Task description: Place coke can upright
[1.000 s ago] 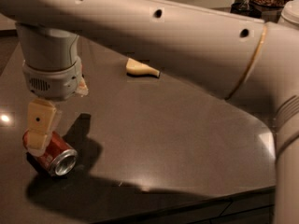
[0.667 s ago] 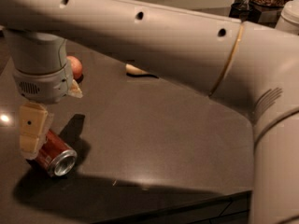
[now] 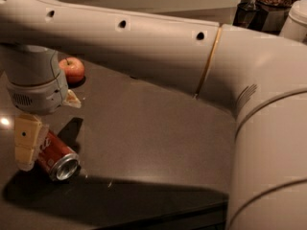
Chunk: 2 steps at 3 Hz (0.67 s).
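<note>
Red coke can (image 3: 56,158) lying on its side at the end effector (image 3: 29,150)

Dark and glossy, the tabletop (image 3: 158,138) carries a red apple (image 3: 72,70) toward the back left and the coke can. The can rests in front of the apple, nearer the camera and slightly to its left, well apart from the fruit. It is not upright: its long side lies on the tabletop, and one silver end faces the camera and a little to the right, showing as a bright ring. White script shows in part on the red wall.

The end effector hangs between the apple and the can, below a grey wrist housing (image 3: 36,87) that sits just in front of the apple and to its left. Its cream-coloured lower part reaches the can's left flank and seems to touch it. The end effector is open.

The robot's pale arm (image 3: 144,51) spans the top of the view, passing above the apple and widening into a large joint far to the right. Its shadow falls on the tabletop well in front of the apple, around the can. Far right of the apple and behind it stand dark containers (image 3: 252,16) and a white container (image 3: 295,23)
</note>
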Each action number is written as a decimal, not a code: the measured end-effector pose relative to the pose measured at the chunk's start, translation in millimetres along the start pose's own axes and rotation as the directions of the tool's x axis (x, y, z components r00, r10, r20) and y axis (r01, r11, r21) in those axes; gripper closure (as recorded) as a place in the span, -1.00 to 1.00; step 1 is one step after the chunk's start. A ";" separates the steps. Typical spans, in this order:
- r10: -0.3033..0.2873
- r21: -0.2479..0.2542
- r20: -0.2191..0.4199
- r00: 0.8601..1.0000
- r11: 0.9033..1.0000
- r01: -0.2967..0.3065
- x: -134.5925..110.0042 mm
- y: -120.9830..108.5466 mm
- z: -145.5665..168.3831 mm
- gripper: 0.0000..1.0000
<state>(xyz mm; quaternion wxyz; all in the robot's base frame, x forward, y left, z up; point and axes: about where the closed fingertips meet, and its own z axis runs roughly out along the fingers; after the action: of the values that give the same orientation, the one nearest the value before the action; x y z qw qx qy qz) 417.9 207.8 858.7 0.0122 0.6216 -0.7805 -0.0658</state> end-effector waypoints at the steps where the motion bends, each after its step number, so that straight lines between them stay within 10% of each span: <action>1: 0.009 -0.014 -0.010 1.000 1.000 -0.009 -2.5 5.3 5.9 -1.00; 2: 0.013 -0.027 -0.021 1.000 1.000 -0.013 -6.5 12.6 12.0 -0.99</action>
<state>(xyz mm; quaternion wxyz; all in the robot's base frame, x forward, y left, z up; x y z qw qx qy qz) 406.0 218.0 848.6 0.0292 0.6168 -0.7835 -0.0696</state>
